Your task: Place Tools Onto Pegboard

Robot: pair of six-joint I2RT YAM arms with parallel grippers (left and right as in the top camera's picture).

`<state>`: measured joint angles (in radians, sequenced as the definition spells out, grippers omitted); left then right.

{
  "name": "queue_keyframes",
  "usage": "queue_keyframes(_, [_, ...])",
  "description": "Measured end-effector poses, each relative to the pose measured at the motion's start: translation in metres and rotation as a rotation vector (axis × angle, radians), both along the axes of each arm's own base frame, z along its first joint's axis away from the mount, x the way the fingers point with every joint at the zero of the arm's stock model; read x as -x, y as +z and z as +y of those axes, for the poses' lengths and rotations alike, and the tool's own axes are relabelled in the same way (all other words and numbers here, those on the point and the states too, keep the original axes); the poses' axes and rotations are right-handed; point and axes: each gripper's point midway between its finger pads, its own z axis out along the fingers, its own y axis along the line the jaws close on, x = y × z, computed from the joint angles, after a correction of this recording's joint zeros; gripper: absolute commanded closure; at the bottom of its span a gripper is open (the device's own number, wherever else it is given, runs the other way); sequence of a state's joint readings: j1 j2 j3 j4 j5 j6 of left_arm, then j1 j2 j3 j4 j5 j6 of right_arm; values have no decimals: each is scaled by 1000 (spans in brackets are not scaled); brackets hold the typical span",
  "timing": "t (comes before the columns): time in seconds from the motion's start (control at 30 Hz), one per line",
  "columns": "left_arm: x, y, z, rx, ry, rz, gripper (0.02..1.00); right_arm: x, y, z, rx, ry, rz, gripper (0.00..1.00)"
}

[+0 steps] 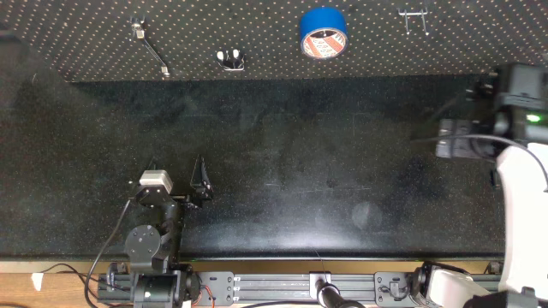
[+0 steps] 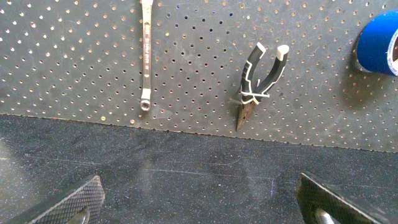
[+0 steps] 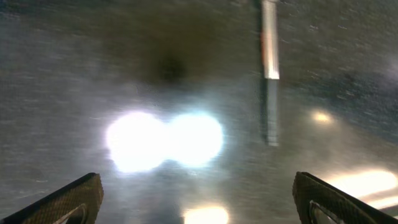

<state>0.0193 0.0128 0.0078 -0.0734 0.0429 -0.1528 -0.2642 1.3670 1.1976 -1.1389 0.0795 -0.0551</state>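
Note:
On the pegboard (image 1: pixel 86 34) hang a silver wrench (image 1: pixel 151 47) (image 2: pixel 145 56), black-handled pliers (image 1: pixel 229 58) (image 2: pixel 258 78) and a blue tape roll (image 1: pixel 323 32) (image 2: pixel 379 43). My left gripper (image 1: pixel 201 178) (image 2: pixel 200 180) sits low near the table's front left, open and empty, facing the pegboard. My right gripper (image 1: pixel 452 139) (image 3: pixel 196 180) is lifted over the mat at the far right, open with nothing between its fingers. Beneath it the right wrist view shows a slender, blurred tool (image 3: pixel 268 74) on the mat, beyond the fingertips.
An empty metal hook (image 1: pixel 413 19) sticks out of the pegboard right of the tape. The black mat (image 1: pixel 300 154) runs from the pegboard to the front edge. Bright light reflections (image 3: pixel 163 140) glare off the mat under the right gripper.

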Motion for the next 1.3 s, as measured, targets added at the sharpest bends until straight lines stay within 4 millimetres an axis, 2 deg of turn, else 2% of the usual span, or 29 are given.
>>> queue_keyframes(0.1, [0, 0, 0, 0, 0, 0, 23, 12, -13, -34, 6, -20, 66, 3])
queue_keyframes(0.2, [0, 0, 0, 0, 0, 0, 23, 23, -37, -59, -19, -18, 157, 3])
queue_keyframes(0.33, [0, 0, 0, 0, 0, 0, 23, 23, -62, -76, -35, 32, 216, 3])
queue_keyframes(0.67, [0, 0, 0, 0, 0, 0, 23, 3, -94, -88, -28, 134, 229, 3])
queue_keyframes(0.97, [0, 0, 0, 0, 0, 0, 23, 4, -117, -88, -85, 133, 265, 7])
queue_keyframes(1.3, [0, 0, 0, 0, 0, 0, 23, 11, -130, -92, -137, 101, 282, 3])
